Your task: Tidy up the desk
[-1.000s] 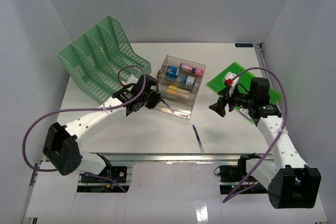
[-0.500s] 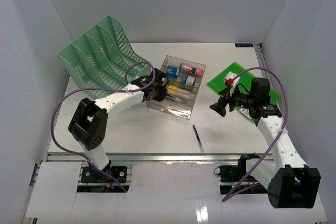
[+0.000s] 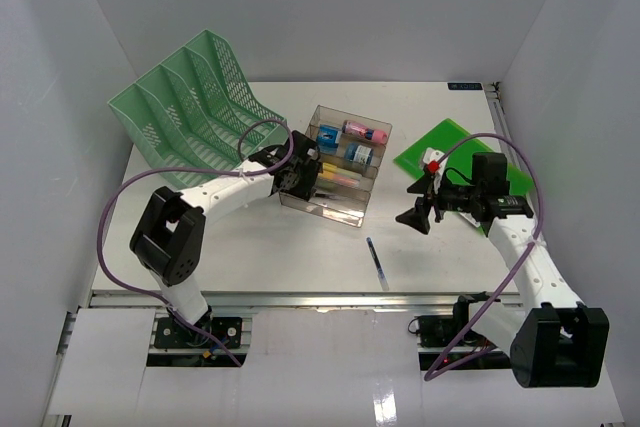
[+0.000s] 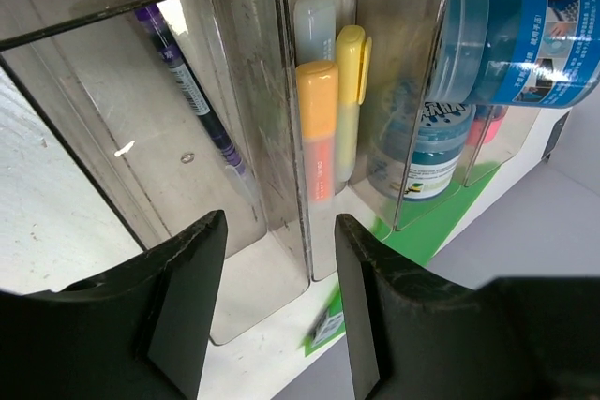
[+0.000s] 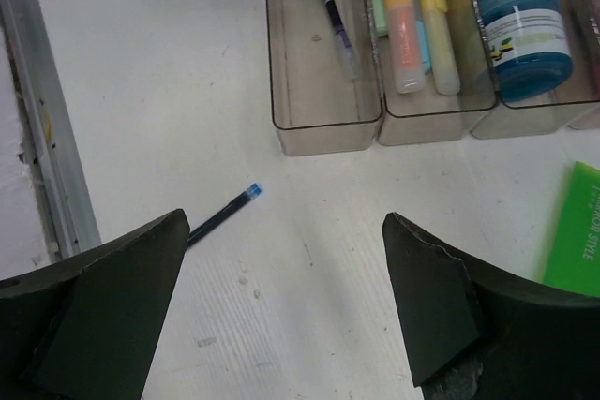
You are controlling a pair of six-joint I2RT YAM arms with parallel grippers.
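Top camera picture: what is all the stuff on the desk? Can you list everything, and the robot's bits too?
desk: one, white, under everything
file rack: one, mint-green mesh, far left
tiered tray: one, clear smoky, middle
purple pen: one, tray's front compartment
highlighters: three, orange, yellow, pale, next compartment
blue tubs: two, tray's farther tiers
pink tube: one, tray's back tier
blue-tipped pen: one, dark, loose on the desk near the front
green folder: bright green, right side, count unclear
left claw: one, black, open at the tray's front
right claw: one, black, open above the desk, empty
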